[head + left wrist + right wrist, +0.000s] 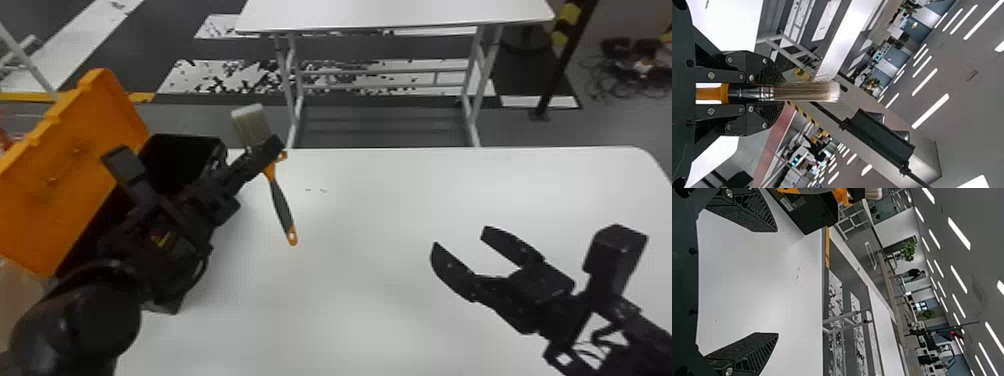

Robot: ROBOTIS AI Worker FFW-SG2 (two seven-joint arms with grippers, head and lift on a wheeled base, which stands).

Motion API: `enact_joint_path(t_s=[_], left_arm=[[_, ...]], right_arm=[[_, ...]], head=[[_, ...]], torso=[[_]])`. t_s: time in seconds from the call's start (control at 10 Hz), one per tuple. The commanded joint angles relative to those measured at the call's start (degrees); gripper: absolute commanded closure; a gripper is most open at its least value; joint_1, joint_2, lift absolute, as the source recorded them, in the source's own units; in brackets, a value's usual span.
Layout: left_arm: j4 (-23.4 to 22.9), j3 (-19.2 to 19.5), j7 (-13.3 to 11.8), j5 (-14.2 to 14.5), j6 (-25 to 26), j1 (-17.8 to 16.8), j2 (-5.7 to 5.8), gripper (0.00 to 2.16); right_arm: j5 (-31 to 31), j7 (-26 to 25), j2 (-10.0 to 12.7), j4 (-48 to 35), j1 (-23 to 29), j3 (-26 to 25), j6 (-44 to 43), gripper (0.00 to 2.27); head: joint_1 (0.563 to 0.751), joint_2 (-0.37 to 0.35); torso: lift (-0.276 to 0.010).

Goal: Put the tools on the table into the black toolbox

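In the head view my left gripper is above the table's left part, beside the black toolbox, shut on the paint brush. The brush's bristles point up and away, and its dark and orange handle hangs down toward me. The left wrist view has the brush squeezed at its ferrule between the fingers of my left gripper. My right gripper stands open over the table's right part, its fingers wide apart; in the right wrist view, nothing is between the fingertips of the right gripper.
The toolbox's orange lid stands open at the far left, and my left arm covers much of the box. The white table ends at a straight far edge. A second white table stands beyond it.
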Motion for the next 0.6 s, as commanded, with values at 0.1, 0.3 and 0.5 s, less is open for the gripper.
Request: enact_joint_path(t_s=[0.1,0.3,0.5], left_arm=[[-2.55,4.72,0.09,-2.31,-0.06,0.26,2.23,2.13],[-2.99,7.0,0.18,-6.62,-1.64,0.7,3.02,2.13],[-2.99,9.11,0.09,-8.47,-3.4,0.87,3.38,2.13]], right_arm=[[-2.8,1.41,0.05,1.84,1.04,-3.61,-5.66,0.08],[-3.85,2.64,0.05,2.81,1.92,-5.72,-8.82,0.08],[-5.43,3.43,0.05,2.81,2.98,-7.74,-9.88,0.09]], head=[[0.695,0.144],[0.695,0.161],[0.695,0.179]], torso=[[-0.075],[-0.075],[-0.075]])
